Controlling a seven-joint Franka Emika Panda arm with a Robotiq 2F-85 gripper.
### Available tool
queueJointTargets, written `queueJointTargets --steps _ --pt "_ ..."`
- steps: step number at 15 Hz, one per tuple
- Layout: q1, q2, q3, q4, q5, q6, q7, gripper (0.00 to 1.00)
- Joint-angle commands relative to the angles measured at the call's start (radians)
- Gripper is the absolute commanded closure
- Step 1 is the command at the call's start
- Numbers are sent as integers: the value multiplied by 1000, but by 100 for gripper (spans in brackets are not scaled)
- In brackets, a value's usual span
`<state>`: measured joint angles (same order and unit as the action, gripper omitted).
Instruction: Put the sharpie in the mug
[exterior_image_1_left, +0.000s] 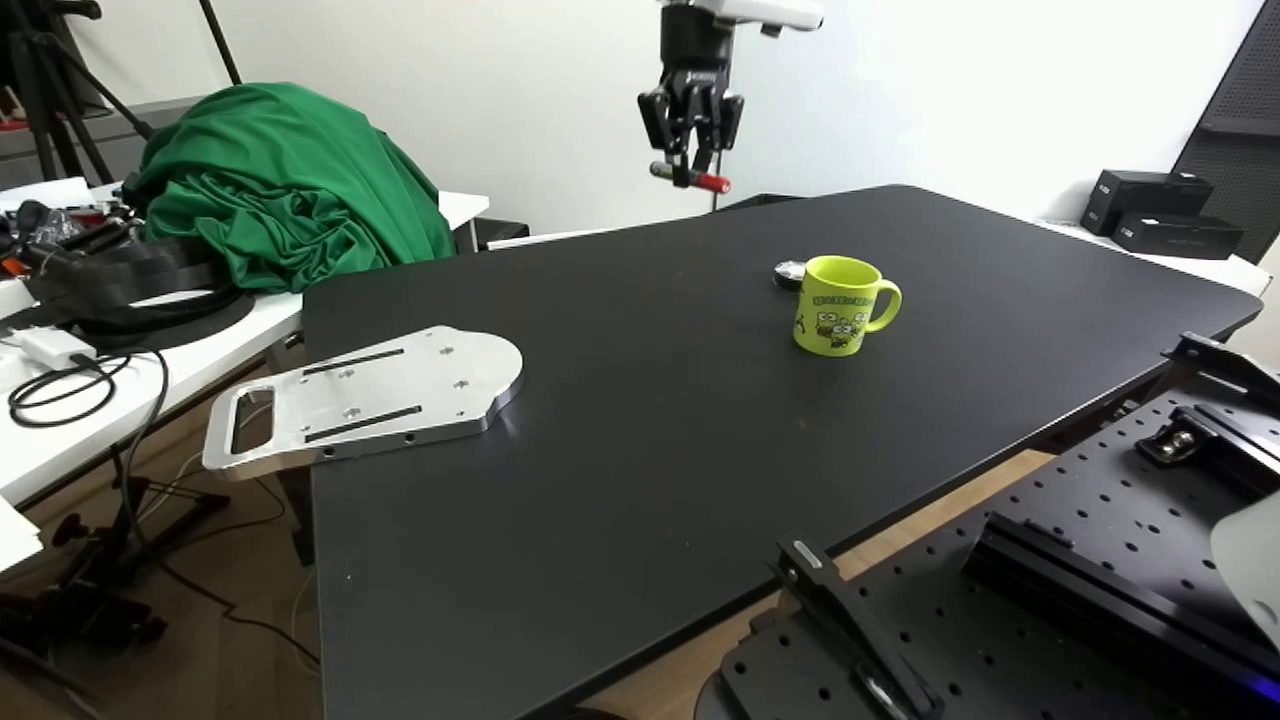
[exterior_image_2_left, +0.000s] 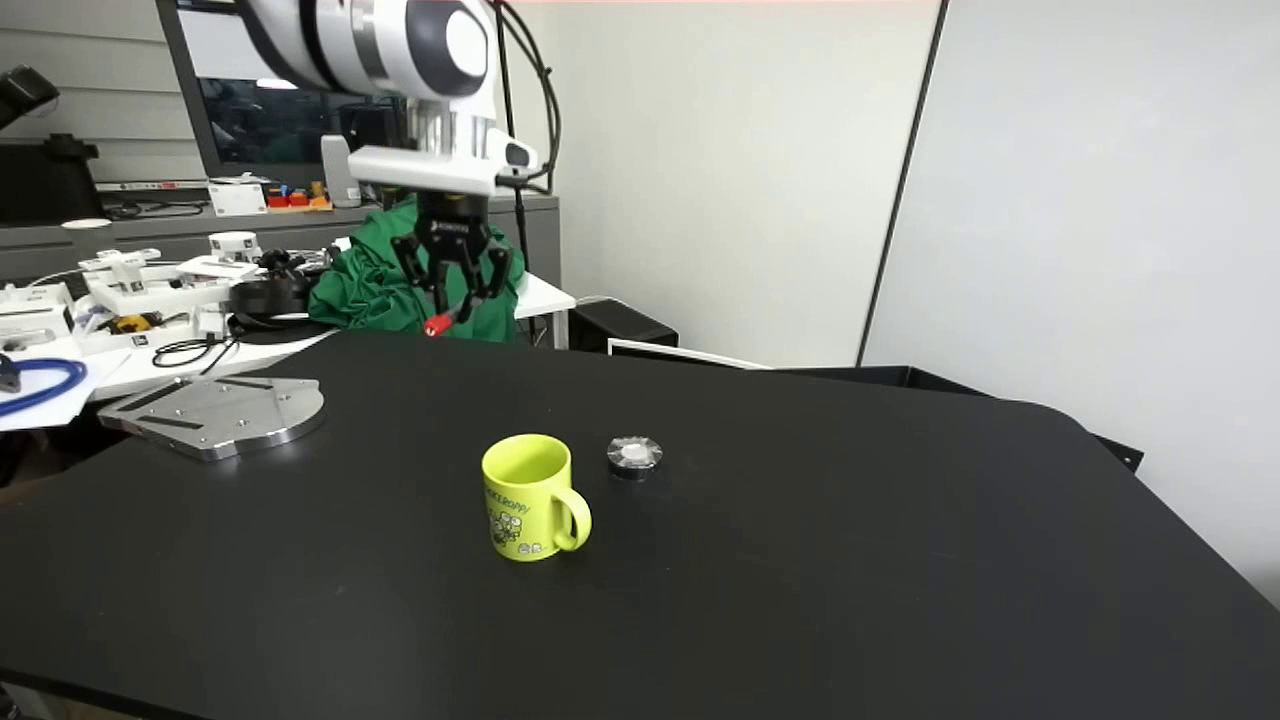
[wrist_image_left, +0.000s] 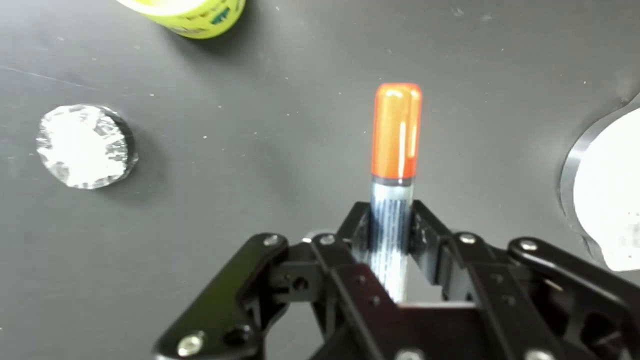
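The black tabletop leaves open room toward its rounded corners. Above it the white arm reaches down, claw lowermost. A silver metal plate overhangs one edge. The lime-green mug stands upright, whole in both exterior views, cropped in the wrist view. The sharpie is pinched nearly level in the claw, well apart from the mug.

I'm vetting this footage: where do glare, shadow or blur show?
Wrist view: glare whitens the round black disc in shiny wrap and the silver metal plate; soft shadows beside the disc and the lime-green mug; print on the slim grey marker with red cap unreadably blurred. In an exterior view, a glint on the black tabletop beside the plate.
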<state>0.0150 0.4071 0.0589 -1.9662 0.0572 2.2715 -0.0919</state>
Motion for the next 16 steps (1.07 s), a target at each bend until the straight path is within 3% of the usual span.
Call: queueJointTargets --steps 1,7,16 --pt "-31 -65 -54 88 -2 -255 72 94" --pt "-131 -31 -122 230 102 -592 80 94" --pt "-230 151 -161 307 330 -763 179 94"
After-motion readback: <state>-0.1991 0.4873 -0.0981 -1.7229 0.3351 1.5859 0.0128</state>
